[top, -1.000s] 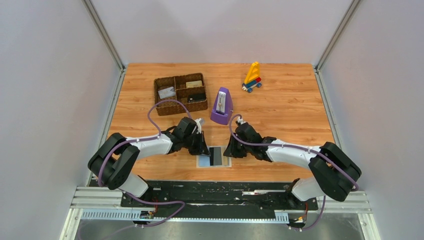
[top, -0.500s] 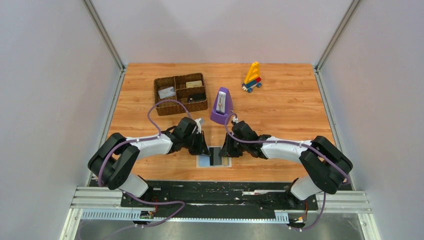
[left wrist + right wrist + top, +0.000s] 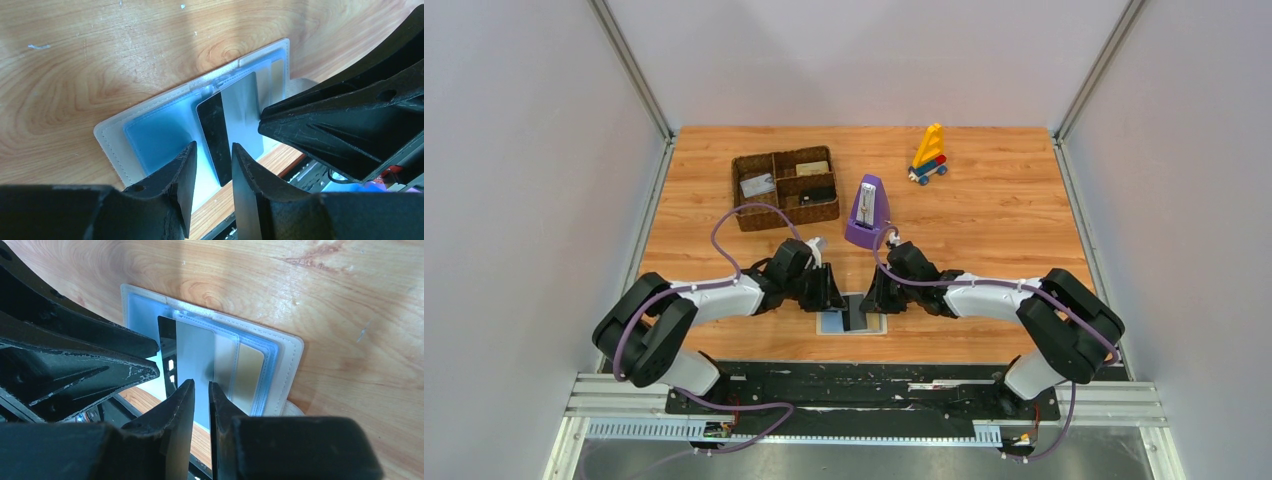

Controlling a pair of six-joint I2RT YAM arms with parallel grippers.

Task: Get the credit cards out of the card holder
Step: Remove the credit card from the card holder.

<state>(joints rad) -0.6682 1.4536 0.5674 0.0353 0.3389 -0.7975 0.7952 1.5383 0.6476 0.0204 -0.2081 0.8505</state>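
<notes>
we see the black card [image 3: 215,135] lying lengthwise toward the left fingers [image 3: 175,185], slightly apart; right fingers [image 3: 175,415], barely apart, sit over the grey card [image 3: 195,360] in the card holder [image 3: 287,370].

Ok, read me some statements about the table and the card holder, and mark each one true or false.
1. The card holder lies open and flat on the table. True.
2. Every card is out of the holder. False: a black card, a silver card and a tan card lie in it.
3. The purple metronome has tipped onto its side. False: it stands upright, beyond the holder.
4. The woven tray has items in its compartments. True.
5. The block toy stands right of the metronome and farther back. True.
</notes>
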